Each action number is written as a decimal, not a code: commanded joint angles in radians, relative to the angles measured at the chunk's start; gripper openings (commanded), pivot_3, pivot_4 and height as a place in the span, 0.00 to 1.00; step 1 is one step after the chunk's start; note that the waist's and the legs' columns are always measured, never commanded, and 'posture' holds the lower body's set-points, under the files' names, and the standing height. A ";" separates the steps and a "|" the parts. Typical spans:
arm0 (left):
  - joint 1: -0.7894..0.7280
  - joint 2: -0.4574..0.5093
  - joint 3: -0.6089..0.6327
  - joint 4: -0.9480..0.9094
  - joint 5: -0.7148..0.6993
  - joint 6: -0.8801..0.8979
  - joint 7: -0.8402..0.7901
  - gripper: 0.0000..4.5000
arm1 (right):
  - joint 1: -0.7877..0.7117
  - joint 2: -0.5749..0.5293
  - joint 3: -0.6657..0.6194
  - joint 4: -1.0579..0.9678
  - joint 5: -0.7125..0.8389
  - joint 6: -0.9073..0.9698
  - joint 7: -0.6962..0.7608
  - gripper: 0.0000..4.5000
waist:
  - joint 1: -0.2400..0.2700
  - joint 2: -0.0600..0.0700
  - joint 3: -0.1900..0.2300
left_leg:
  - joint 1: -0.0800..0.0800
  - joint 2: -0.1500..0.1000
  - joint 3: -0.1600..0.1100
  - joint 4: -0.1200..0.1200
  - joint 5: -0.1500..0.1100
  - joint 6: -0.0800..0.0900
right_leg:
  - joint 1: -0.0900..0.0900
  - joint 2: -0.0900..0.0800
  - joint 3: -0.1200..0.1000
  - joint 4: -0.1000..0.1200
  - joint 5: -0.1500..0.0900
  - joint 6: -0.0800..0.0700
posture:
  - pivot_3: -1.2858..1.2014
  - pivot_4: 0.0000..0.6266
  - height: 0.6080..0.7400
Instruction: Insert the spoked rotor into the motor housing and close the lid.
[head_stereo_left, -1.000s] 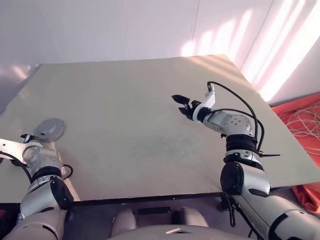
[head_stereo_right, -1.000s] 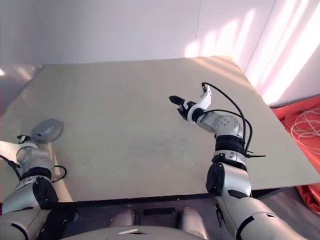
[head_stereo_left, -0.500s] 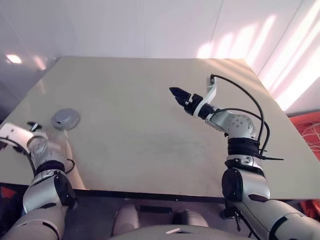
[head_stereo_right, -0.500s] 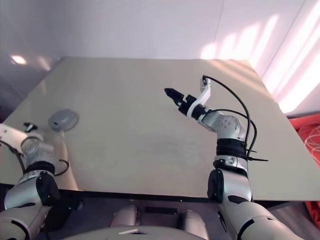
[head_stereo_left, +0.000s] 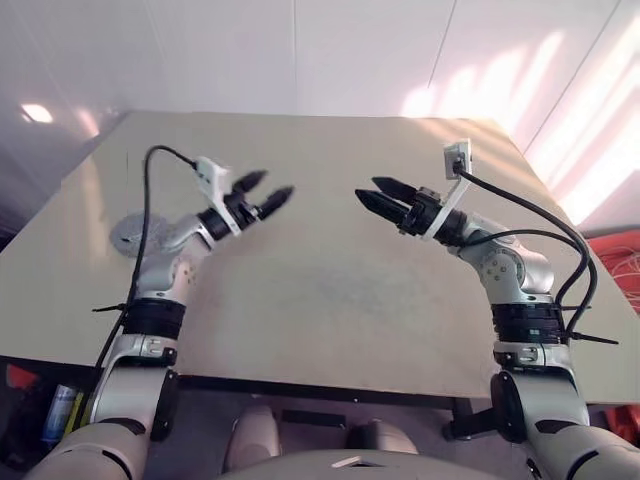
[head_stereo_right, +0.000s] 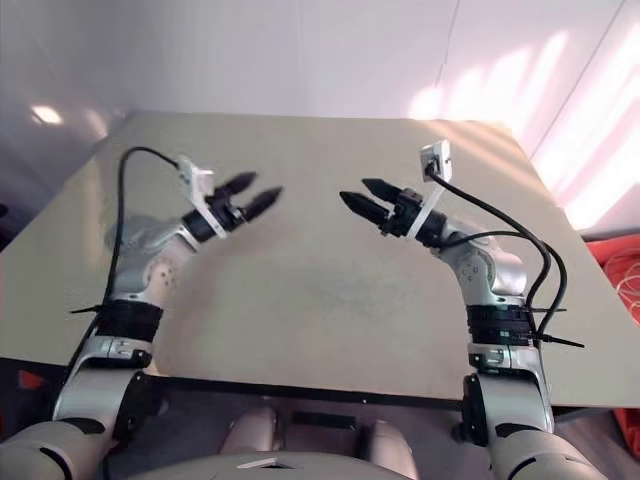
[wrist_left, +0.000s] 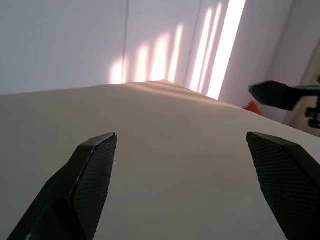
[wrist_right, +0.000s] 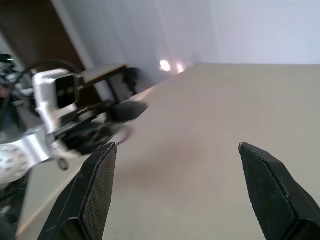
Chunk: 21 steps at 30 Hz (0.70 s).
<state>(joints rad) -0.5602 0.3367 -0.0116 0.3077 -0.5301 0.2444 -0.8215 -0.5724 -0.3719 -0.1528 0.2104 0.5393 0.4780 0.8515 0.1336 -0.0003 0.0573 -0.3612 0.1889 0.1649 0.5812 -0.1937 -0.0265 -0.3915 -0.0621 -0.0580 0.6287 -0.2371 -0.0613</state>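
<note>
Motor housing, a shallow round grey metal puck with its lid seemingly on, lies flat at the picture's left, partly behind the left arm; being round, it shows no long axis. Judging by that, assembly looks finished. Left gripper and right gripper hover spread and empty over the beige table.

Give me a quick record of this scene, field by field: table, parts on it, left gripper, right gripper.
table: beige tabletop, mostly bare
parts on table: one grey round disc lying near the table's left edge, partly hidden behind the left arm; too hidden to tell which part it is
left gripper: jaws open, holding nothing, raised above the table, pointing toward the right gripper
right gripper: jaws open, holding nothing, raised above the table, pointing toward the left gripper
contact: grippers apart, a gap between them
</note>
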 joint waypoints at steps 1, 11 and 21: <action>-0.002 -0.015 0.002 -0.045 0.004 0.018 -0.021 0.97 | -0.019 -0.052 0.033 0.080 -0.142 -0.164 -0.029 0.97 | -0.004 0.000 0.000 | 0.000 0.000 0.000 0.000 0.000 0.000 | 0.000 0.000 0.000 0.000 0.000 0.000 | 0.52 0.00 1.00; 0.096 -0.072 -0.109 -0.028 0.156 -0.060 -0.061 0.97 | 0.143 -0.190 0.106 0.035 -0.205 -0.212 0.152 0.97 | -0.008 0.001 0.001 | -0.006 0.000 -0.002 0.002 -0.003 0.007 | 0.000 0.001 0.000 -0.006 0.002 0.004 | 0.52 0.00 1.00; 0.082 -0.074 -0.076 -0.039 0.147 -0.060 -0.100 0.97 | 0.113 -0.230 0.072 0.045 -0.172 -0.190 0.190 0.97 | -0.007 0.003 0.001 | 0.003 0.001 -0.002 0.004 -0.002 0.006 | 0.007 0.003 0.000 -0.005 0.000 0.000 | 0.52 0.00 1.00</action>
<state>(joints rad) -0.4479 0.2657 -0.1086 0.2981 -0.3732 0.2039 -0.9119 -0.4213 -0.5931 -0.0387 0.2827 0.3356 0.2879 1.0324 0.1267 0.0025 0.0584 -0.3584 0.1900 0.1629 0.5857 -0.1962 -0.0201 -0.3843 -0.0596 -0.0581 0.6238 -0.2369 -0.0616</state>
